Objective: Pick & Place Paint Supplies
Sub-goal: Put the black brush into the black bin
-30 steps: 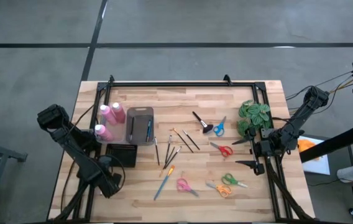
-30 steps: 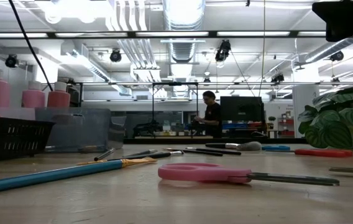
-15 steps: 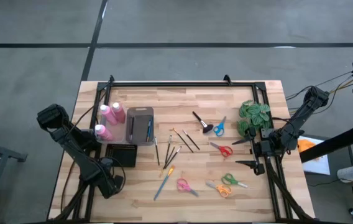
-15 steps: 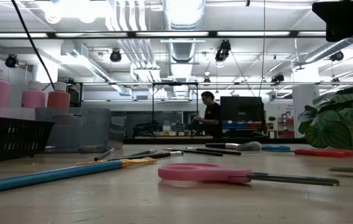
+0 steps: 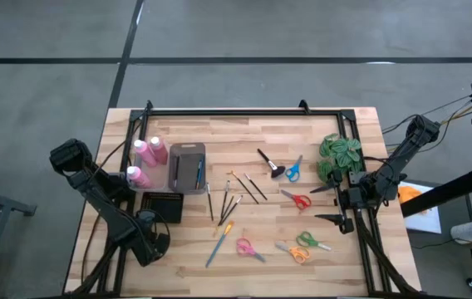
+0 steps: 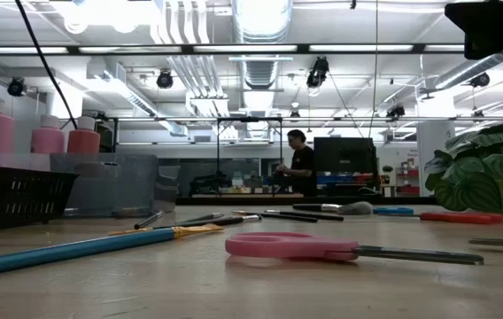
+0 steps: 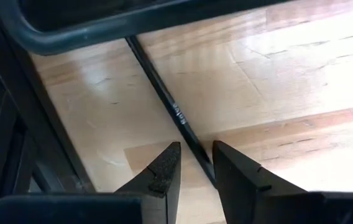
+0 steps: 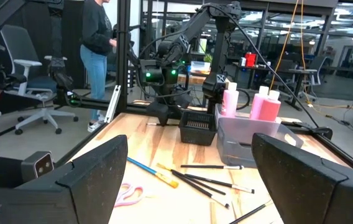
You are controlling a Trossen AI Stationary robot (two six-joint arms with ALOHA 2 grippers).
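Note:
Several thin paintbrushes [image 5: 234, 196] lie loose on the table's middle, and a long blue one [image 5: 218, 243] lies nearer the front. A stubby black brush [image 5: 267, 161] lies farther back. Three pink bottles [image 5: 145, 158] stand at the left beside a clear bin [image 5: 188, 158] with brushes inside. My right gripper [image 5: 326, 204] hangs wide open at the table's right side, beside the plant [image 5: 340, 156], its fingers [image 8: 96, 177] spread far apart. My left gripper [image 7: 196, 165] points down at the near-left corner [image 5: 149, 242], open only a little, its tips on either side of a thin black paintbrush handle.
A black basket [image 5: 161, 206] sits in front of the bin. Several scissors lie about: blue [image 5: 292, 169], red [image 5: 297, 199], pink [image 5: 248, 248], green and orange [image 5: 302, 245]. A black frame rail [image 5: 244, 112] runs along the far edge. A person stands far off in the room [image 6: 303, 164].

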